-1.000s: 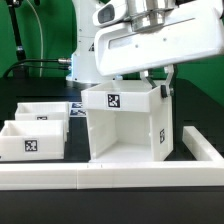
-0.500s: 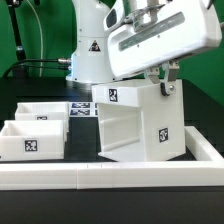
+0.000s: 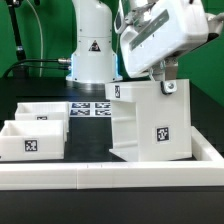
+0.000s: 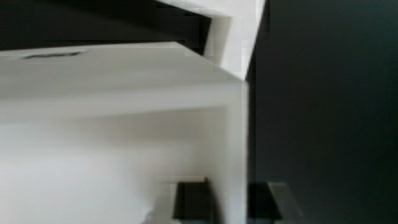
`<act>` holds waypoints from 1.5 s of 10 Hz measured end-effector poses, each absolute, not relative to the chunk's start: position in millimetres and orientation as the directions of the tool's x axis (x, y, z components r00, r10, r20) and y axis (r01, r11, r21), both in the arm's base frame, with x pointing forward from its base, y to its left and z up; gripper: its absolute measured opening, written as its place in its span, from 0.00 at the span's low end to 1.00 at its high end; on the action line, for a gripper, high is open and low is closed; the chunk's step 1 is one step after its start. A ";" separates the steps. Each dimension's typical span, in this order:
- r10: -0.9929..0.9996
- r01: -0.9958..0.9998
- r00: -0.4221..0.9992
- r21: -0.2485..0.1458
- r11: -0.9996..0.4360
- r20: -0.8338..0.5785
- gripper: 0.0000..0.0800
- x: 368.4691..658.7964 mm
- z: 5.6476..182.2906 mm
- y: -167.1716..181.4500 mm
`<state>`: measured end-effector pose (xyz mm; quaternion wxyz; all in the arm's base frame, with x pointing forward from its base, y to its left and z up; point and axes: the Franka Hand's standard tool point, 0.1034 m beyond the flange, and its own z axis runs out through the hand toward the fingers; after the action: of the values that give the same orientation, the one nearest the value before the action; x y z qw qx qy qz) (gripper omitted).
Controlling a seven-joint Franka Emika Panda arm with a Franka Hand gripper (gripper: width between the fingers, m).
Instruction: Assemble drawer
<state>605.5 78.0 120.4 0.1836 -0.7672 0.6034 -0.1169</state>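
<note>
Black table (image 3: 25, 88) | box shell (image 3: 160, 128) 1 | trays (image 3: 28, 143) 2 | hand (image 3: 166, 86) 1, gripping it

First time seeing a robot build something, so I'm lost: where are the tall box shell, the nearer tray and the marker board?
box shell (image 3: 150, 115): exterior view, tagged side wall, above the tag.
nearer tray (image 3: 50, 146): exterior view, front wall, beside its tag.
marker board (image 3: 90, 107): exterior view, its printed tag surface.

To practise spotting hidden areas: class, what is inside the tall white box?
Through its open side the box shows bare white walls and a ledge, no tray; the near tray and far tray sit outside. Its own wall covers the deeper part.
</note>
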 end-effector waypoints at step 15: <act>-0.983 -0.908 0.116 -0.415 -0.047 -0.142 0.17 622.9 115.8 104.1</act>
<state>622.9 104.1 115.8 0.2064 -0.7178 0.6588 -0.0905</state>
